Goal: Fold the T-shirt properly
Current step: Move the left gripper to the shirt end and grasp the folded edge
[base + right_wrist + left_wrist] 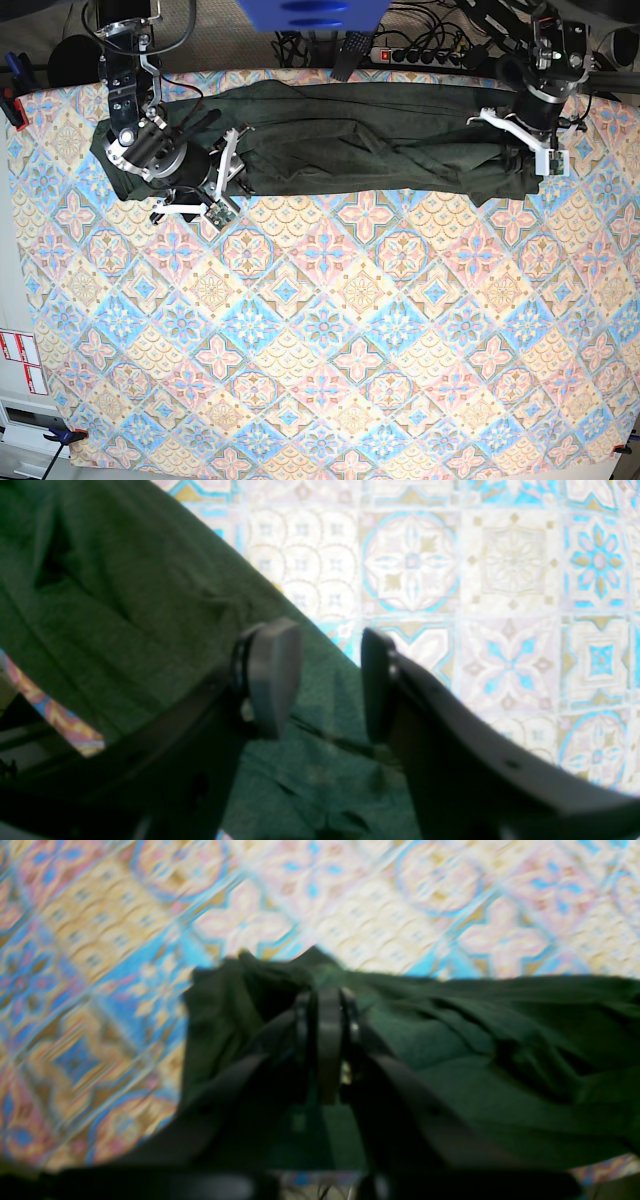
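Observation:
The T-shirt (370, 140) is a dark green garment stretched in a long band across the far side of the table. My left gripper (520, 150) is at its right end. In the left wrist view this gripper (327, 1005) is shut on a bunched fold of the T-shirt (475, 1050), which rises to a peak just past the fingers. My right gripper (222, 175) sits over the shirt's left part, near its front edge. In the right wrist view it (325, 680) stands open, with the T-shirt (125, 590) lying below and between its fingers (272, 675).
A patterned tile-print cloth (330, 330) covers the table. A power strip (420, 55) and cables lie beyond the far edge, beside a blue object (310, 12). Red-and-white labels (20, 360) are at the left edge.

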`<control>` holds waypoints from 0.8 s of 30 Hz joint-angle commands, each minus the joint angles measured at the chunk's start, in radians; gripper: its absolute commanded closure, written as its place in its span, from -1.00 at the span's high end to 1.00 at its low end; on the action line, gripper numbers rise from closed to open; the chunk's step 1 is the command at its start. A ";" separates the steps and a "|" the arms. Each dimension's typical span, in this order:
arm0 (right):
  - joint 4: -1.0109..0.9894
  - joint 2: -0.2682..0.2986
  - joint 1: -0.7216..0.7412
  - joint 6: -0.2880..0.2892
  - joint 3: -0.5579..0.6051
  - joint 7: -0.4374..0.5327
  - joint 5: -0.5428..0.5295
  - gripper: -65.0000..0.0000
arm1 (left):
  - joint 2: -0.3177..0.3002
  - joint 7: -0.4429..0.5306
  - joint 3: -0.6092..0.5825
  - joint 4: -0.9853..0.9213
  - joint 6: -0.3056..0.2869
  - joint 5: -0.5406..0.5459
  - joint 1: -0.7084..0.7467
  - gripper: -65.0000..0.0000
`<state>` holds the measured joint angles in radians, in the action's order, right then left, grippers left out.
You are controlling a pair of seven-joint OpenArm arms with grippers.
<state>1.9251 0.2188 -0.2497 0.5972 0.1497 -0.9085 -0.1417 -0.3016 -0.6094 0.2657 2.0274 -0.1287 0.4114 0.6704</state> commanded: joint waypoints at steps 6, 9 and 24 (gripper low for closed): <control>0.017 0.004 0.008 -0.003 -0.002 0.019 -0.012 -0.27 | -0.006 0.019 0.040 0.013 -0.002 0.001 0.058 -1.00; 0.017 0.004 0.008 -0.003 -0.002 0.019 -0.012 -0.27 | -0.006 0.015 0.040 -0.020 -0.002 -0.001 0.058 -1.00; 0.020 0.004 0.000 -0.003 -0.002 0.016 -0.012 -0.27 | -0.052 -0.390 0.208 -0.017 -0.007 0.114 -0.064 0.02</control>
<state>1.9251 0.2192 -0.2592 0.5976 0.1501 -0.9127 -0.1406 -0.3141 -0.9745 0.4564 1.9987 -0.1249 0.5018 0.6151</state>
